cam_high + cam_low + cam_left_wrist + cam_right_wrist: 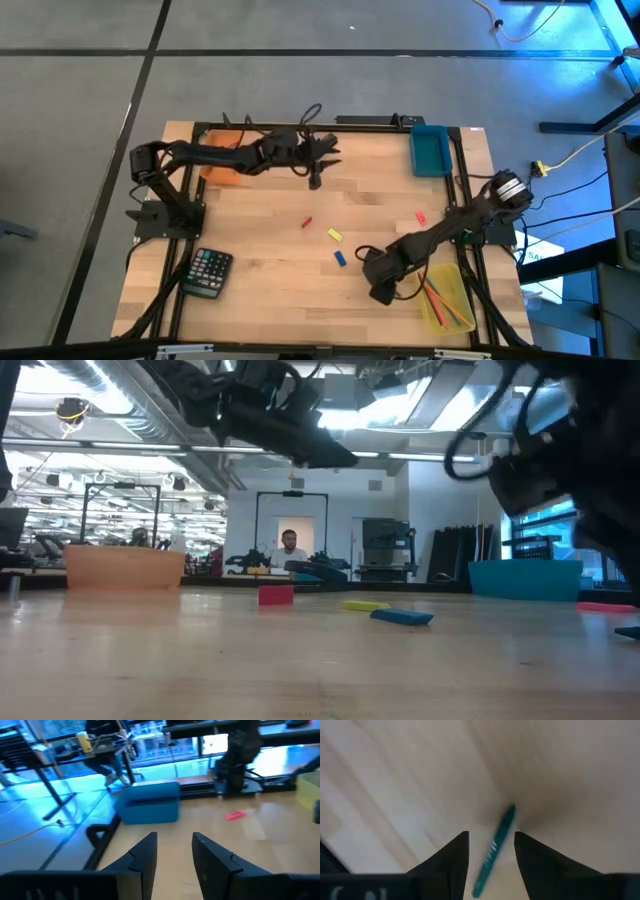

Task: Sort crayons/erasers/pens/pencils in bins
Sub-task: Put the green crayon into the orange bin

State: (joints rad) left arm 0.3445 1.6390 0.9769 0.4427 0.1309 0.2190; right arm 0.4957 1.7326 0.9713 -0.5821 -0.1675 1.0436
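- The right gripper (491,845) is pointing down at the table (270,290) near the front right; its fingers are standing apart on either side of a green pen (494,851) lying on the wood, not clamped on it. In the high view the arm is hiding this pen.
- The print along the pen's barrel is showing too blurred to read.
- The left gripper (174,851) is hanging above the back middle of the table, fingers parted and holding nothing.
- The orange bin (222,165) is sitting at the back left, half covered by the left arm, so its contents cannot be told.
- The teal bin (430,150) is lying at the back right; nothing is showing inside it.
- The translucent yellow bin (446,298) at the front right is holding several long thin sticks, red and orange among them.
- A red eraser (308,222), a yellow eraser (335,235), a blue eraser (340,258) and a pink eraser (421,217) are lying loose mid-table.
- A black calculator (208,272) is sitting front left; its keys are unreadable.
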